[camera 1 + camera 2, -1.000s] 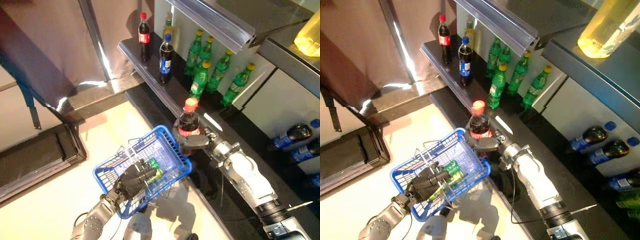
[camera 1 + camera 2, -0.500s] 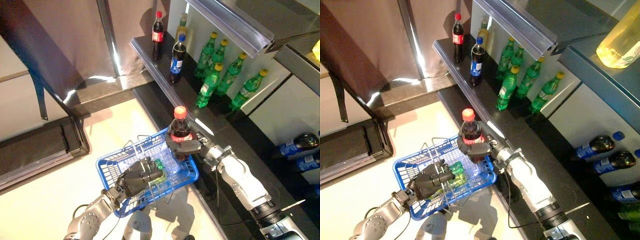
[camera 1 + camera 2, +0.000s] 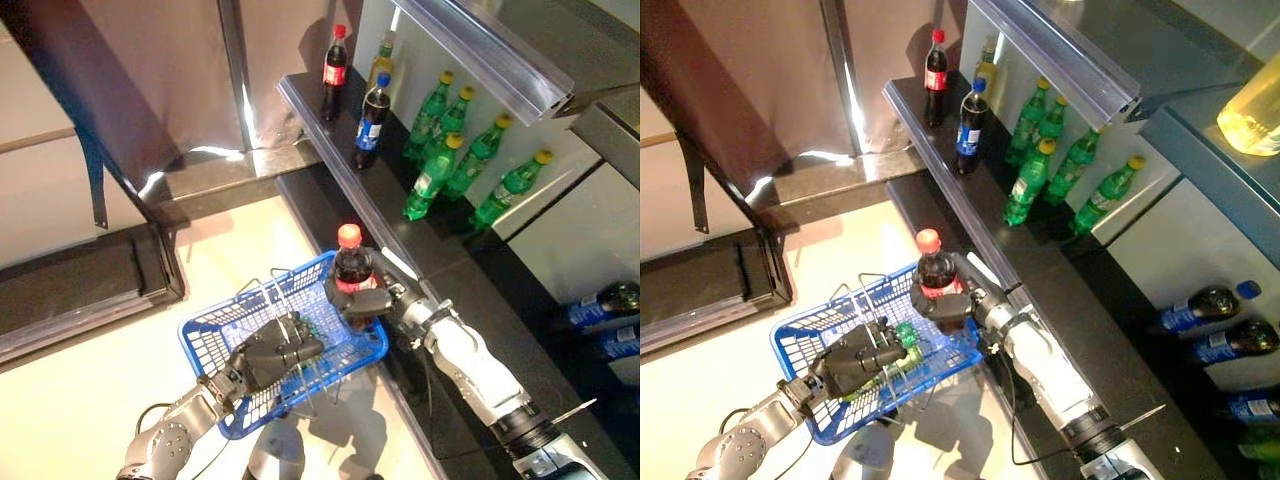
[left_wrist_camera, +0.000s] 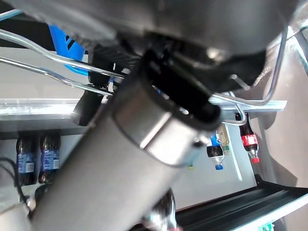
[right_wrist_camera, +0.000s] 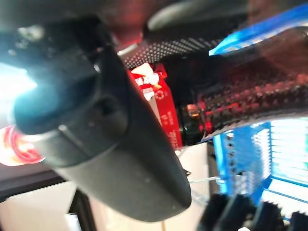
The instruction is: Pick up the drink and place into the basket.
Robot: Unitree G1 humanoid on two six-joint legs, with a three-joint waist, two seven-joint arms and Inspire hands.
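A dark cola bottle [image 3: 350, 270] with a red cap and red label stands upright in my right hand [image 3: 368, 302], whose fingers are curled round its body. It hangs over the far right corner of the blue wire basket [image 3: 215, 335]. The right wrist view shows the red label [image 5: 161, 108] between the thumb and fingers, with the blue basket wall [image 5: 245, 144] just beyond. My left hand [image 3: 268, 355] is shut on the basket's wire handles [image 4: 57, 72] and holds it above the floor. A green bottle [image 3: 906, 333] lies inside the basket.
A black shelf [image 3: 330, 150] runs along the right, with a cola bottle [image 3: 334, 60], a blue-capped dark bottle [image 3: 371, 122] and several green bottles [image 3: 432, 170] standing on it. More dark bottles [image 3: 1200, 310] lie lower right. A low black shelf stands at left.
The camera has shifted. My right hand has carried the cola bottle left and down, from beside the basket's rim to over its far right corner. The left hand still holds the basket.
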